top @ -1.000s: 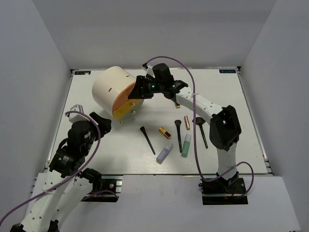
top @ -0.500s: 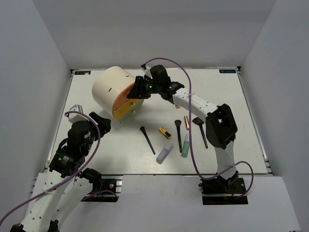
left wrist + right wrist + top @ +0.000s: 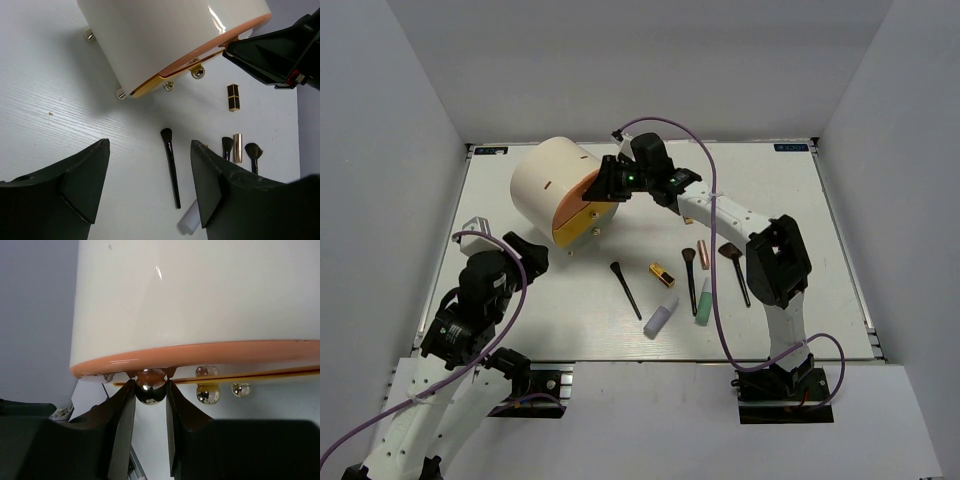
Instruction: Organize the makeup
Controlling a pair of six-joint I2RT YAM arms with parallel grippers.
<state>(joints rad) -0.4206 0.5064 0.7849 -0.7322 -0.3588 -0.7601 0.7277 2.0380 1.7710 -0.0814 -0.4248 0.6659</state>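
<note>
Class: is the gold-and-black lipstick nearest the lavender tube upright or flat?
Flat: the gold-and-black lipstick lies lengthwise on the white table.

The left arm [image 3: 470,310] sat folded low by its base. The left gripper [image 3: 150,170] pointed out over the table, its two fingers [image 3: 82,182] spread wide with nothing between them. The right arm [image 3: 775,265] rose from its base, bent at the elbow and reached far to the left and back. There the right gripper [image 3: 151,392] had both fingers [image 3: 122,422] closed against the sides of a small metal knob [image 3: 151,382].
</note>
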